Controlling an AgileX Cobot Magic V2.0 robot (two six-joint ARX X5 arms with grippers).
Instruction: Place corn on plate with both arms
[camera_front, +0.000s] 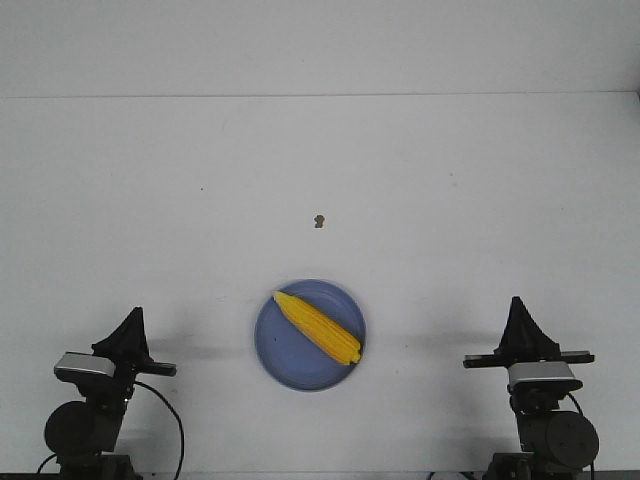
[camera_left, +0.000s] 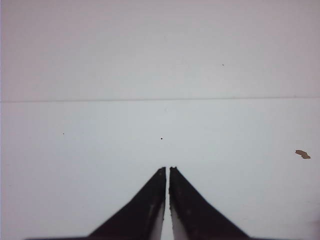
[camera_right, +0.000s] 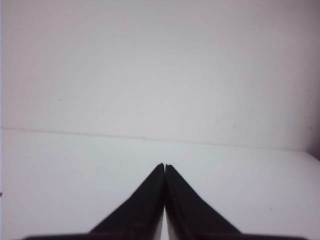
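The yellow corn (camera_front: 318, 327) lies slantwise on the periwinkle-blue plate (camera_front: 283, 357) near the table's front middle, its tapered end toward the far left. My left gripper (camera_front: 131, 324) stands well to the plate's left, my right gripper (camera_front: 518, 312) well to its right, both apart from it. In the left wrist view the left gripper (camera_left: 167, 169) is shut with nothing held, a hairline slit between its fingers. The right wrist view has the right gripper (camera_right: 164, 165) shut and empty too. Neither wrist view takes in the corn or the plate.
A small brown speck (camera_front: 319, 221) lies on the white table beyond the plate; the same speck (camera_left: 302, 154) appears in the left wrist view. The table's far edge meets a white wall. Black cables hang by the left arm's base.
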